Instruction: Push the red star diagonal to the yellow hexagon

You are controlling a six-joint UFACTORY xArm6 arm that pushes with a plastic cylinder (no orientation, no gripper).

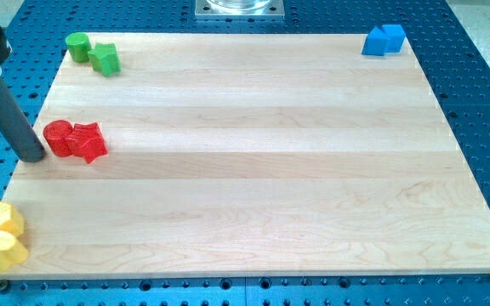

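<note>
1. Currently my tip [32, 156] sits at the view's left edge of the counter [253, 178], touching or just beside the left side of the red round block [57, 138]. As end effector it is only a bare rod with nothing that opens or closes; it holds nothing and can only press sideways.
2. Below it, two yellow blocks [1, 235] sit touching each other at the bottom-left corner; which of them is the hexagon I cannot tell for sure.
3. Next, the red star [88, 142], the piece to be moved, lies against the right side of the red round block, so the pair forms a short row to the right of my tip. I judge the star is well apart from the yellows and needs a push toward the view's bottom; a push from here would drive both reds to the right.
4. Above, the two green blocks [92, 53] rest near the top-left corner, out of the way.
5. Far right, the blue blocks [384, 40] stay out of play in the top-right corner.
6. As for pose, the rod leans from the upper left down to the board, its body entering at the frame's left edge.
</note>
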